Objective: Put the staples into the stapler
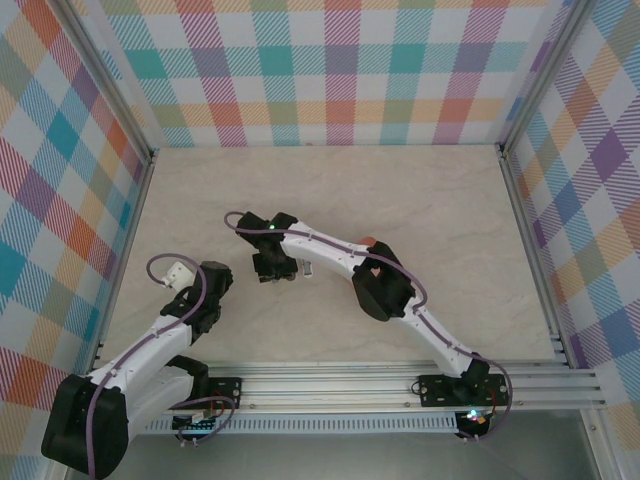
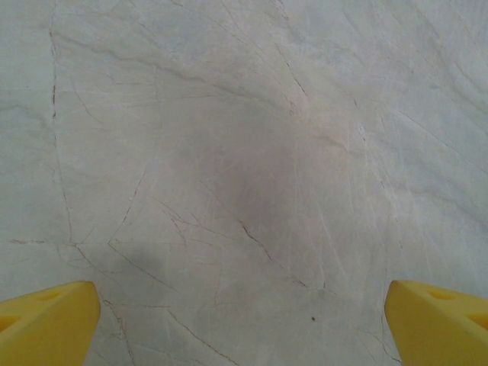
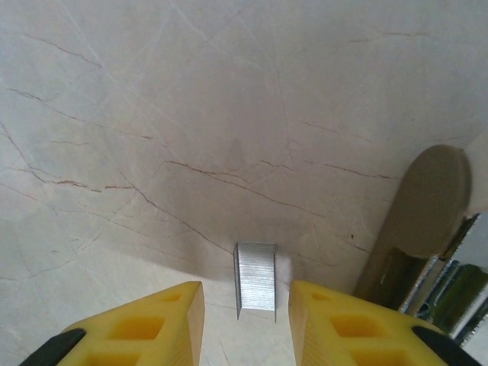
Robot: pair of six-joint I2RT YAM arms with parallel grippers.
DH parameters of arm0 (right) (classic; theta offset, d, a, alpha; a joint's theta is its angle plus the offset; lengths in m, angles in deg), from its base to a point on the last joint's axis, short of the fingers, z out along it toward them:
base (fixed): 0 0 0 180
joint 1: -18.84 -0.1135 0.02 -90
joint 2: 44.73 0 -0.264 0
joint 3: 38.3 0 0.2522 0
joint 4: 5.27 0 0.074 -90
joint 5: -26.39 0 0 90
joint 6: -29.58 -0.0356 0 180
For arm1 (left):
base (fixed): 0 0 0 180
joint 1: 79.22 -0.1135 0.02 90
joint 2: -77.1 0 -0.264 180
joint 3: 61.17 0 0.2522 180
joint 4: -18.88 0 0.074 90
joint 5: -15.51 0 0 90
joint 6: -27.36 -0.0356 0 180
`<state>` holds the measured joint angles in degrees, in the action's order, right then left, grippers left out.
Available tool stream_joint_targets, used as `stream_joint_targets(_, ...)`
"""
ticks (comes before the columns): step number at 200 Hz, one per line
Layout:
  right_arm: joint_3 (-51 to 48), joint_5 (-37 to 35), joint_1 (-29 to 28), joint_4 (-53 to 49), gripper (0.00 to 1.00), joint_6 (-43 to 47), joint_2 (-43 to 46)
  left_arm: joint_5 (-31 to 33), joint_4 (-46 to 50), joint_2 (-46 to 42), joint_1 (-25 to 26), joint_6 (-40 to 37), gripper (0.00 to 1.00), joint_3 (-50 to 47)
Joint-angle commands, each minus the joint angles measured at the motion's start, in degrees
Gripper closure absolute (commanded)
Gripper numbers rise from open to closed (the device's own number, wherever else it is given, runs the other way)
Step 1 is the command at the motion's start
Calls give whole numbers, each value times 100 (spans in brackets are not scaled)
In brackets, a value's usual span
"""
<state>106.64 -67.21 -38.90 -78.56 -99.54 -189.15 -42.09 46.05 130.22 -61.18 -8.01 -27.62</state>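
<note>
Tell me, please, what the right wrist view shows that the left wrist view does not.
Right wrist, not left: a strip of staples lying between the open fingers of the right gripper, and part of the stapler at the right edge. Left wrist, not right: the left gripper, its fingers spread wide. Both: the pale veined table and yellow fingers.

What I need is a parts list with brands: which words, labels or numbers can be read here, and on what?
None: no text can be read in any view. The staples, the stapler and the right arm's yellow fingers show no readable word, brand or number.
</note>
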Motion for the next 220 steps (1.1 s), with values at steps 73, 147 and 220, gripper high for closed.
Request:
stream_joint_targets(73,255,-377,-132,-565,72,285,-429,90,-95,-47,-82,-152,4,28)
stream_joint_targets(147,209,-581,-142,-447,79,334,-274,132,-144,-36,-82,-303,4,61)
stream_joint_targets(220,-868,-679,-142,615,83,324,642,11,-303,-24,-82,-665,4,139)
